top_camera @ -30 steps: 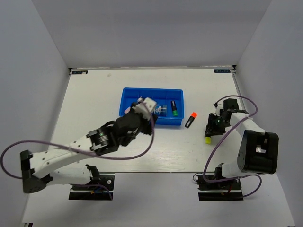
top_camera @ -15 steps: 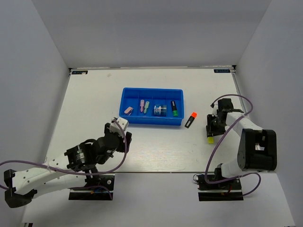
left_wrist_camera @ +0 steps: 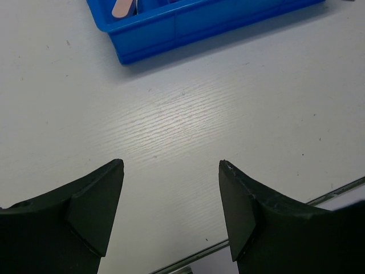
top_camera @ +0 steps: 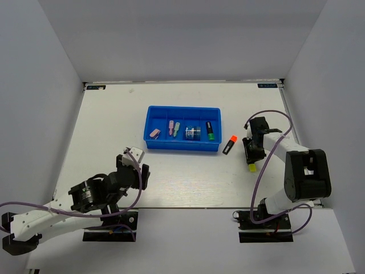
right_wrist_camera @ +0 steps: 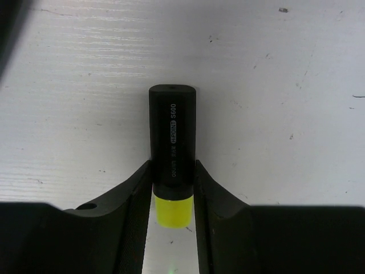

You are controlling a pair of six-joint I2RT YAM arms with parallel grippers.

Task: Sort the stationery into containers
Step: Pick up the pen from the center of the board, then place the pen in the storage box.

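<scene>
The blue four-compartment tray holds a pink eraser, pink and mint pieces, a blue-clear tape roll and a green-capped highlighter. An orange-capped highlighter lies on the table just right of the tray. My right gripper is shut on the black barrel of the yellow-capped highlighter, low at the table surface. My left gripper is open and empty over bare table near the tray's front left corner; the left wrist view shows its jaws wide apart.
White walls enclose the table on three sides. The right arm's cable loops above its wrist. The table's near edge lies just below my left fingers. The eraser shows at the top of the left wrist view.
My left arm has pulled back from over the tray to the near left of the table, gripper empty. My right gripper has turned slightly, still around the yellow highlighter.
</scene>
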